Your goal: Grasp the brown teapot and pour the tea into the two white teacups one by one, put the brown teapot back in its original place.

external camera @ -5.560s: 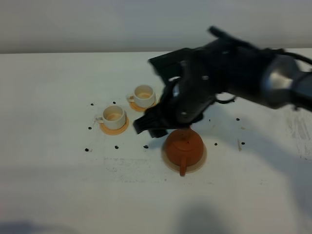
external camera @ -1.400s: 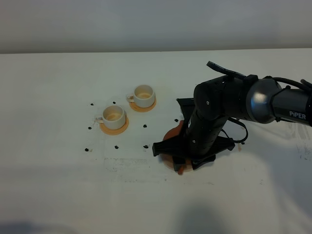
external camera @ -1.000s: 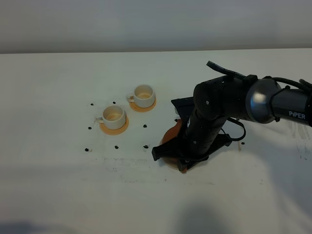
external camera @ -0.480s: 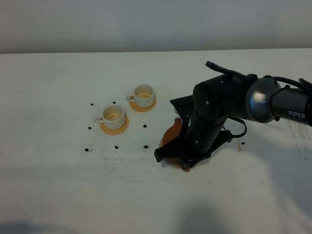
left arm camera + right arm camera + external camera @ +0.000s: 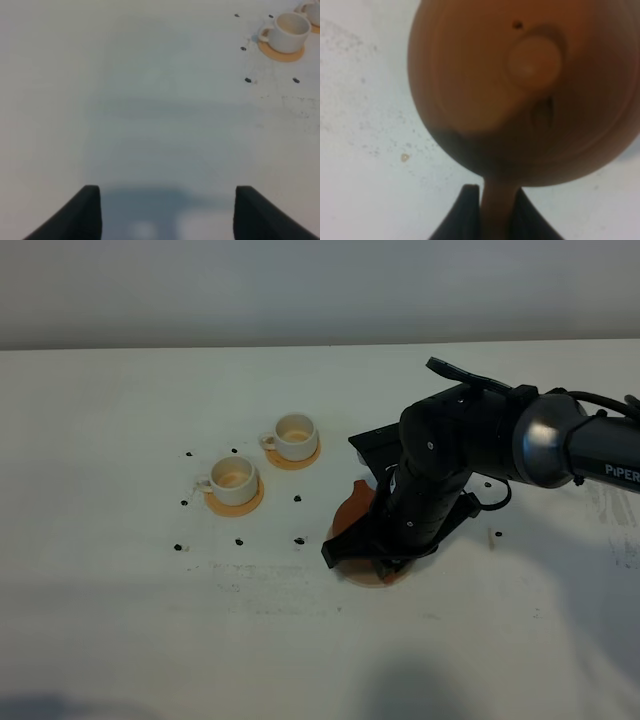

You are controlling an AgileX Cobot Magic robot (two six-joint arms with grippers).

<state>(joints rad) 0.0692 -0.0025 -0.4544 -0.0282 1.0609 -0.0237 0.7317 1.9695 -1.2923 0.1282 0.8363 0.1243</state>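
Observation:
The brown teapot (image 5: 520, 90) fills the right wrist view, lid knob up. Its handle (image 5: 497, 205) sits between my right gripper's (image 5: 495, 212) two fingers, which are shut on it. From above, my right arm covers most of the teapot (image 5: 350, 512); the right gripper (image 5: 385, 565) is low over the table. I cannot tell whether the teapot is lifted. The beige coaster is mostly hidden. Two white teacups (image 5: 235, 478) (image 5: 296, 435) stand on orange-tan coasters (image 5: 250, 502) left of the teapot. My left gripper (image 5: 170, 215) is open and empty over bare table, with one teacup (image 5: 287, 31) ahead of it.
Several small black specks (image 5: 299, 540) lie scattered on the white table (image 5: 120, 570) around the cups. A faint scuffed patch (image 5: 260, 580) lies in front of the cups. The right arm's dark body (image 5: 470, 450) reaches in from the right edge.
My right arm came down over the teapot from above the cups' side. In the last second it shifted slightly right and back with the handle between its fingers. The cups have not moved.

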